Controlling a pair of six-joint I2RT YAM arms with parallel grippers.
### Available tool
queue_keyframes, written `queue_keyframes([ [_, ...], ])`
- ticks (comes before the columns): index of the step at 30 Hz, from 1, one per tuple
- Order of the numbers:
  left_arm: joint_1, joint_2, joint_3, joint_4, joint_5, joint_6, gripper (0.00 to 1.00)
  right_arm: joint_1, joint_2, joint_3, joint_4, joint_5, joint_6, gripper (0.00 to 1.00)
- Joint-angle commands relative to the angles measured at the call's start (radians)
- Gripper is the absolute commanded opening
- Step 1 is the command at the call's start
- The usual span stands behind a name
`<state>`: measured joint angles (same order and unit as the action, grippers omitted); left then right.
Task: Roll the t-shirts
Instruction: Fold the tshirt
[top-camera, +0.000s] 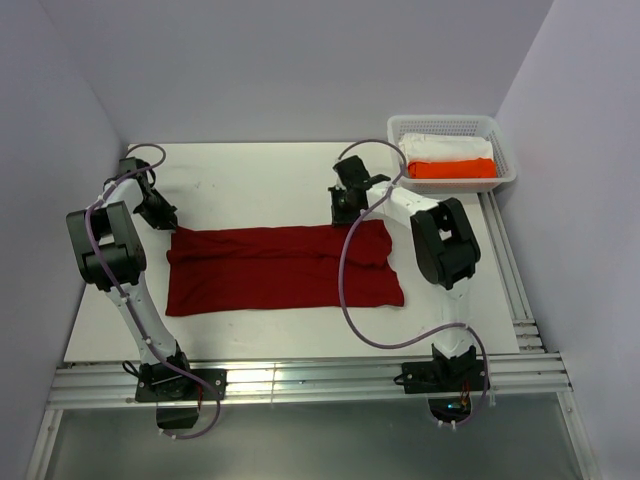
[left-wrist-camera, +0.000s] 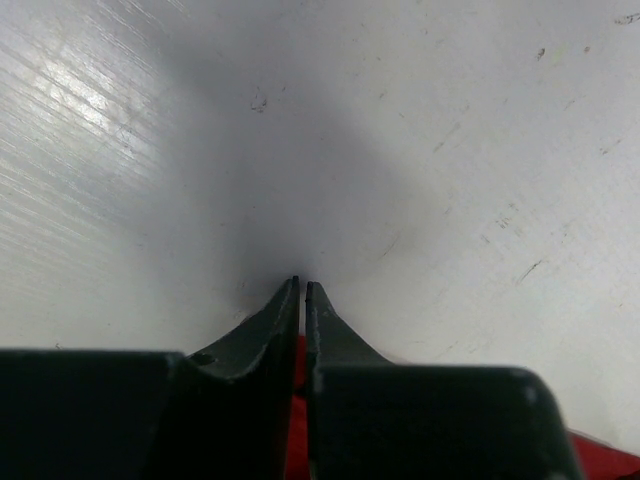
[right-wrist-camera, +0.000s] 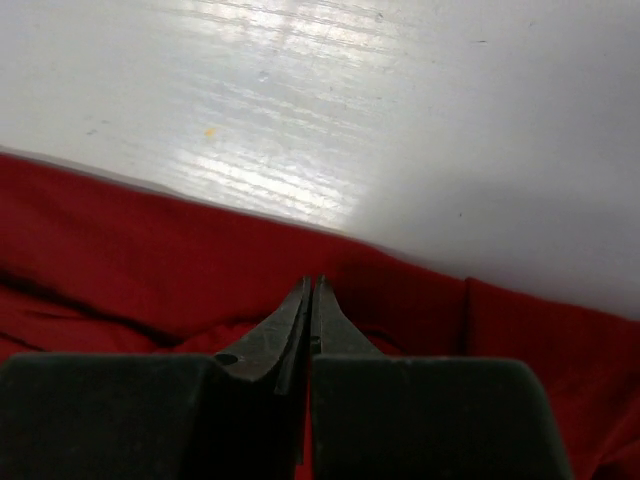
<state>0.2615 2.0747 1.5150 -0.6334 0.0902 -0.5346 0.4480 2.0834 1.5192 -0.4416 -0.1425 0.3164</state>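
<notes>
A dark red t-shirt (top-camera: 285, 270) lies folded into a long band across the middle of the table. My left gripper (top-camera: 160, 215) is at its far left corner, jaws shut with red cloth pinched between them (left-wrist-camera: 302, 285); a bit of the shirt (left-wrist-camera: 610, 455) shows at the lower right. My right gripper (top-camera: 345, 208) is at the shirt's far edge, right of centre, jaws shut (right-wrist-camera: 311, 283) on the red cloth (right-wrist-camera: 120, 250), whose edge bulges up by the tips. A white t-shirt (top-camera: 445, 147) and a bright orange t-shirt (top-camera: 452, 169) lie folded in a basket.
The white plastic basket (top-camera: 450, 120) stands at the far right corner of the table. Grey walls close in at the left, back and right. An aluminium rail (top-camera: 300, 378) runs along the near edge, and another runs along the right side (top-camera: 510, 270).
</notes>
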Motion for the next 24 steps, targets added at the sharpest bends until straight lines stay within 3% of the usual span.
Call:
queue_keyframes([
  [1,-0.001,-0.067,0.005,-0.002,0.011,0.018,0.12,0.017,-0.108,-0.017,0.012,0.001,-0.004,0.00],
  [13,-0.001,-0.105,-0.018,-0.012,-0.003,0.021,0.11,0.112,-0.354,-0.231,-0.005,-0.012,0.090,0.00],
  [24,-0.001,-0.122,-0.045,-0.011,-0.018,0.022,0.11,0.283,-0.467,-0.373,-0.091,-0.032,0.210,0.00],
])
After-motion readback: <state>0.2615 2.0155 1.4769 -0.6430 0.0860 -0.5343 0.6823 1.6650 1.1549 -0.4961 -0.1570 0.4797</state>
